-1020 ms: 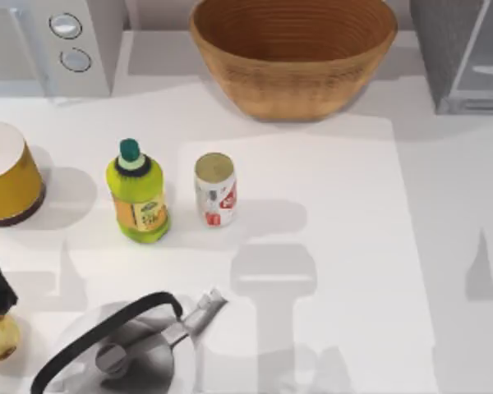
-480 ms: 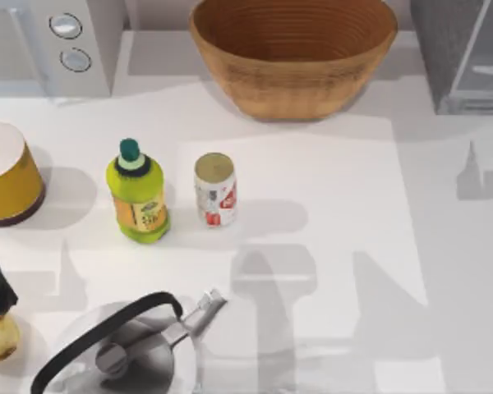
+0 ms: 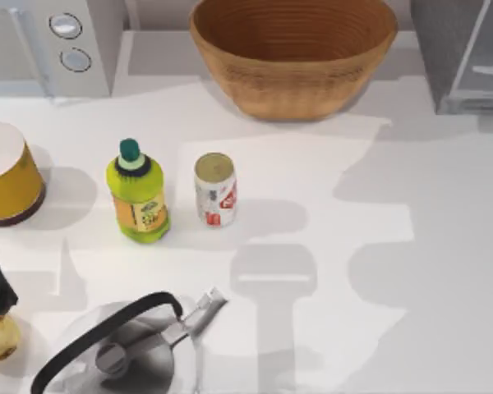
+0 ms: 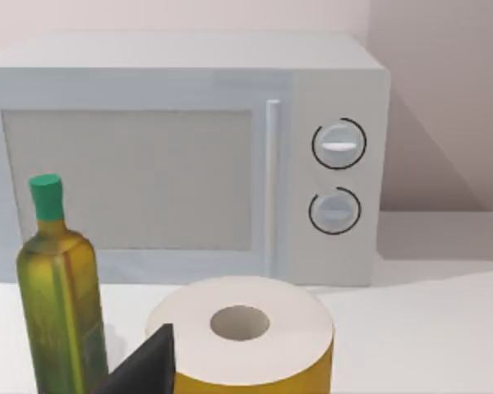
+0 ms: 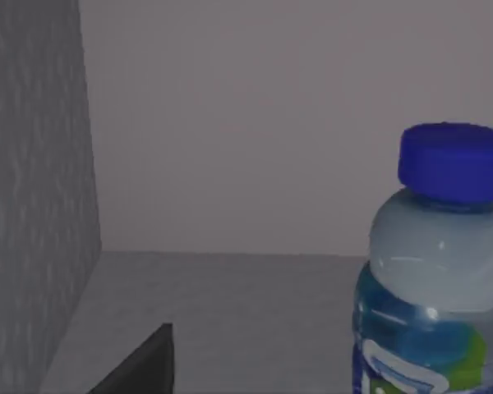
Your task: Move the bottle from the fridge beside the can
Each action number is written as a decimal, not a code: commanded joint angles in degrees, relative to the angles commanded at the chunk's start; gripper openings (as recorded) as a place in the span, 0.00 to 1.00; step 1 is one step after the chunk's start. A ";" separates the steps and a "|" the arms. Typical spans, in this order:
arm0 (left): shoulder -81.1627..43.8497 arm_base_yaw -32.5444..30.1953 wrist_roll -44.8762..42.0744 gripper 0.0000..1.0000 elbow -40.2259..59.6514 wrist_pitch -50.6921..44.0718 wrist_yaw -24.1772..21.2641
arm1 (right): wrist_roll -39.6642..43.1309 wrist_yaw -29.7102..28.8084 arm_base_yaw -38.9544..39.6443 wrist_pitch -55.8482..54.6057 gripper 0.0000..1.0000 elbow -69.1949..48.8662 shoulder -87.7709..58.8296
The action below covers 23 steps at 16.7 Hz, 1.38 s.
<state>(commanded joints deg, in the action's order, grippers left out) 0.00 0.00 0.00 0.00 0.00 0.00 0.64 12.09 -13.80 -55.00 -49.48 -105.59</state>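
Reach step. Right tool's state: cannot tell. The bottle (image 5: 435, 271) stands upright inside the fridge (image 3: 464, 53), ungrasped. The can (image 3: 215, 189) waits on the worktop (image 3: 312, 205), well apart from the fridge. Next: close in, pinch the bottle's body.

The bottle (image 5: 431, 271) and the fridge (image 3: 464, 53) are each cut off by picture edges.

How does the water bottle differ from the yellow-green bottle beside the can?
The water bottle is clear with a blue cap; the yellow-green bottle is opaque with a dark green cap. The first stands inside the fridge, the second on the table. Both stand upright, capped and labelled.
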 joint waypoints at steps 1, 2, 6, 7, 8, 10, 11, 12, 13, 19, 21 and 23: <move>0.00 0.00 0.00 1.00 0.00 0.00 0.00 | 0.03 0.53 -0.61 -2.43 1.00 -2.18 -4.71; 0.00 0.00 0.00 1.00 0.00 0.00 0.00 | 0.05 1.01 -1.16 -4.61 1.00 -4.15 -8.81; 0.00 0.00 0.00 1.00 0.00 0.00 0.00 | 0.12 2.30 -2.63 -10.48 1.00 -9.43 -19.22; 0.00 0.00 0.00 1.00 0.00 0.00 0.00 | 0.13 2.44 -2.79 -11.11 1.00 -10.00 -20.30; 0.00 0.00 0.00 1.00 0.00 0.00 0.00 | 0.13 2.50 -2.86 -11.39 1.00 -10.25 -20.77; 0.00 0.00 0.00 1.00 0.00 0.00 0.00 | 0.13 2.50 -2.86 -11.39 1.00 -10.25 -20.77; 0.00 0.00 0.00 1.00 0.00 0.00 0.00 | 0.13 2.50 -2.86 -11.39 1.00 -10.25 -20.77; 0.00 0.00 0.00 1.00 0.00 0.00 0.00 | 0.13 2.43 -2.55 -11.25 1.00 -9.99 -20.66; 0.00 0.00 0.00 1.00 0.00 0.00 0.00 | 0.14 2.39 -2.55 -11.18 1.00 -10.17 -20.75; 0.00 0.00 0.00 1.00 0.00 0.00 0.00 | 0.18 1.28 -1.71 -6.49 1.00 -20.21 -25.85; 0.00 0.00 0.00 1.00 0.00 0.00 0.00 | 0.20 0.86 -1.29 -4.42 1.00 -24.25 -27.81; 0.00 0.00 0.00 1.00 0.00 0.00 0.00 | 0.21 0.55 -1.01 -3.03 1.00 -26.85 -29.03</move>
<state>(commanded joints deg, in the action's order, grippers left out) 0.00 0.00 0.00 0.00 0.00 0.00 0.85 12.64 -14.81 -58.03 -76.33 -134.63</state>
